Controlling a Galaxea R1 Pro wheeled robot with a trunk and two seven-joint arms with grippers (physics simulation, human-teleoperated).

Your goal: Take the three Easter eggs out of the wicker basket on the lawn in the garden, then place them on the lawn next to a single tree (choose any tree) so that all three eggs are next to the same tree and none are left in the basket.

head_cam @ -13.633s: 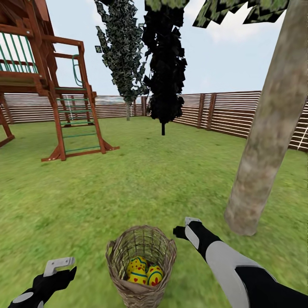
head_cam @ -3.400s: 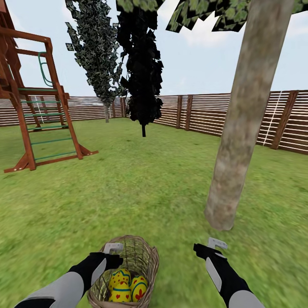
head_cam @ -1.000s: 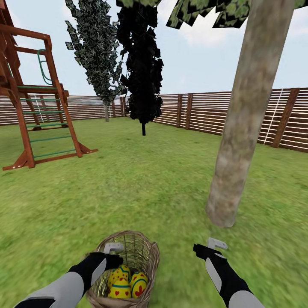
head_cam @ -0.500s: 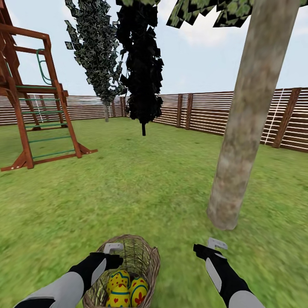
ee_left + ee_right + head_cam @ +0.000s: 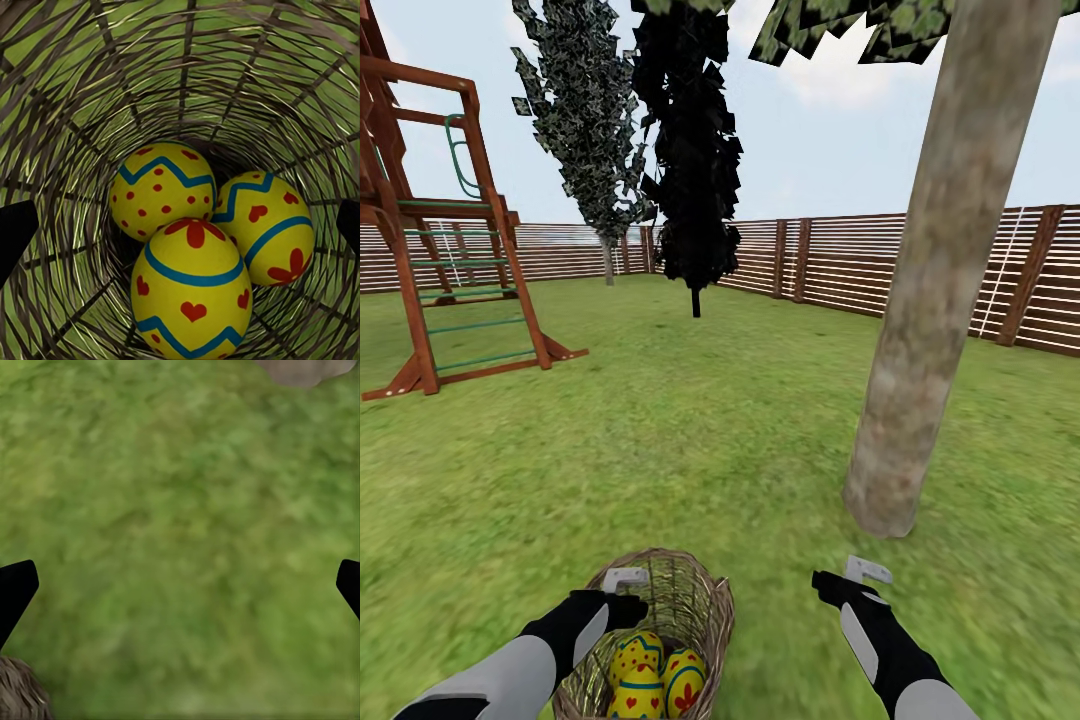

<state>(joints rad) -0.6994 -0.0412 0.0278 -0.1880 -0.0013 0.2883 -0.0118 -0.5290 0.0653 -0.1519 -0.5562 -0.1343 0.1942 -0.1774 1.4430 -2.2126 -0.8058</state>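
Observation:
The wicker basket (image 5: 660,600) stands on the lawn (image 5: 690,450) right in front of me. Three yellow Easter eggs with blue zigzag bands and red marks lie together at its bottom (image 5: 161,187) (image 5: 262,225) (image 5: 191,289); all three show in the head view (image 5: 638,655) (image 5: 682,675). My left gripper (image 5: 625,590) hovers over the basket's mouth, open, its fingertips (image 5: 15,232) wide apart above the eggs. My right gripper (image 5: 857,580) hangs open over bare grass between the basket and the tree (image 5: 920,350), holding nothing. The trunk's base (image 5: 304,369) shows in the right wrist view.
A thin-trunked black tree (image 5: 690,180) and a grey-green columnar tree (image 5: 585,130) stand farther back. A wooden playset (image 5: 430,240) is at the left. A brown slatted fence (image 5: 840,265) closes the yard. Open grass lies around the thick trunk.
The whole head view has stayed the same, so the basket sits at the same spot in it. Both arms hold the same pose and both grippers stay open.

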